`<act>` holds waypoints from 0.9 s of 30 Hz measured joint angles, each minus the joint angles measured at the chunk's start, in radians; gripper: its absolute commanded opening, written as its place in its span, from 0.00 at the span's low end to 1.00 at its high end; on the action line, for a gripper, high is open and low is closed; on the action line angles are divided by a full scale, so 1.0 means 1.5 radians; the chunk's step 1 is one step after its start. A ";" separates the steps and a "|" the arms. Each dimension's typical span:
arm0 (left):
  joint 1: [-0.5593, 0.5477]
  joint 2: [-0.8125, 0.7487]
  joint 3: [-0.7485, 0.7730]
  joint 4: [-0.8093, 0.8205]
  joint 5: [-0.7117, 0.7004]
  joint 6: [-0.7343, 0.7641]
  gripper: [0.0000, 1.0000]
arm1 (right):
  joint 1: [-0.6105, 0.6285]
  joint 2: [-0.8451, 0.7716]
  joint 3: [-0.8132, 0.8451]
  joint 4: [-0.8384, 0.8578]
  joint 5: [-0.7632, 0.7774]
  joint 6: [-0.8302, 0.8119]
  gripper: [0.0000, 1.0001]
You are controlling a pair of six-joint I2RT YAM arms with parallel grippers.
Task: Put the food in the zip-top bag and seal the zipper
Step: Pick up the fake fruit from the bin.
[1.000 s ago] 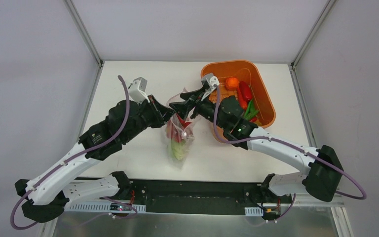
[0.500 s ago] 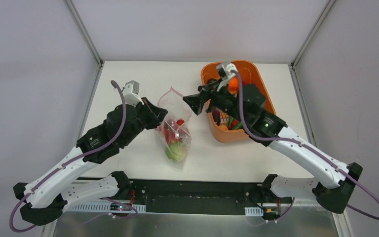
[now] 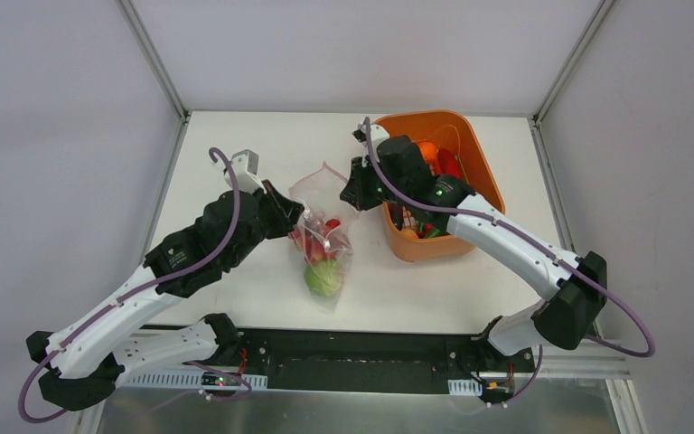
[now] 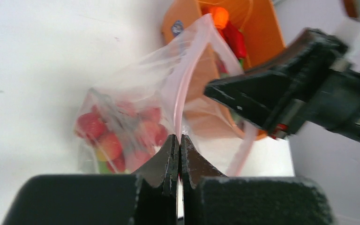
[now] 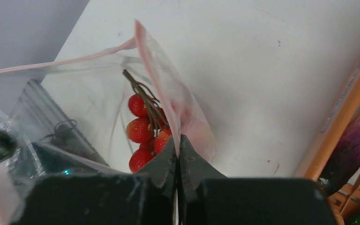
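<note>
Left gripper and right gripper each pinch the zipper of the zip-top bag (food inside already); sealing seems in hand; next, the strip must be pressed together.

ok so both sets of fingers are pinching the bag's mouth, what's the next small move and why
Probably draw the right fingers slightly away from the left fingers to pull the zipper taut: both pinch the rim of the zip-top bag, whose mouth gapes above the red fruits. The orange tub still holds a red pepper, so sealing may be premature.
</note>
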 measured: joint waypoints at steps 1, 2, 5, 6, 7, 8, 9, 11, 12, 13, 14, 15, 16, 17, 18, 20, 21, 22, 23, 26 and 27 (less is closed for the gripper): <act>0.000 0.003 0.005 -0.017 -0.013 0.003 0.00 | 0.000 -0.001 0.006 0.001 -0.011 0.002 0.00; 0.000 0.006 0.012 -0.036 -0.034 0.006 0.00 | 0.000 -0.002 0.011 0.003 -0.024 0.004 0.00; 0.000 0.002 0.023 -0.081 -0.105 0.018 0.00 | 0.000 -0.019 0.010 0.032 -0.081 0.020 0.00; 0.001 -0.009 0.023 -0.096 -0.129 0.022 0.00 | 0.000 -0.030 0.004 0.058 -0.104 0.031 0.00; 0.004 -0.019 0.023 -0.102 -0.139 0.028 0.00 | 0.000 -0.040 -0.003 0.078 -0.116 0.039 0.00; 0.005 -0.031 0.025 -0.110 -0.148 0.036 0.00 | 0.001 -0.052 -0.013 0.101 -0.124 0.049 0.00; 0.005 -0.042 0.031 -0.118 -0.152 0.045 0.00 | 0.001 -0.059 -0.018 0.116 -0.127 0.058 0.00; 0.008 -0.050 0.052 -0.131 -0.148 0.060 0.00 | 0.002 -0.054 -0.012 0.130 -0.117 0.069 0.00; 0.008 -0.046 0.068 -0.137 -0.142 0.068 0.00 | 0.002 -0.045 -0.005 0.130 -0.109 0.072 0.00; 0.009 -0.037 0.087 -0.146 -0.136 0.073 0.00 | 0.002 -0.026 0.011 0.124 -0.097 0.076 0.00; 0.009 -0.022 0.108 -0.159 -0.136 0.073 0.00 | 0.002 -0.003 0.030 0.120 -0.090 0.078 0.00; 0.009 -0.008 0.119 -0.165 -0.135 0.073 0.00 | 0.000 0.019 0.042 0.120 -0.086 0.080 0.01; 0.009 0.003 0.123 -0.164 -0.132 0.073 0.00 | -0.002 0.032 0.044 0.122 -0.085 0.083 0.01; 0.009 0.011 0.122 -0.165 -0.123 0.073 0.00 | -0.006 0.042 0.039 0.123 -0.093 0.091 0.02; 0.009 0.017 0.117 -0.163 -0.114 0.074 0.00 | -0.011 0.047 0.027 0.127 -0.105 0.100 0.04; 0.009 0.021 0.105 -0.155 -0.092 0.078 0.00 | -0.027 0.048 0.002 0.135 -0.141 0.126 0.07; 0.009 0.020 0.102 -0.155 -0.083 0.081 0.00 | -0.035 0.049 -0.003 0.137 -0.156 0.137 0.08; 0.009 0.020 0.102 -0.154 -0.079 0.085 0.00 | -0.041 0.049 -0.004 0.141 -0.165 0.144 0.09; 0.009 0.020 0.104 -0.154 -0.079 0.088 0.00 | -0.047 0.050 -0.004 0.148 -0.174 0.151 0.10; 0.009 0.032 0.116 -0.168 -0.085 0.089 0.00 | -0.057 0.055 -0.004 0.159 -0.186 0.159 0.16; 0.009 0.037 0.120 -0.168 -0.085 0.089 0.00 | -0.060 0.060 -0.004 0.159 -0.189 0.160 0.17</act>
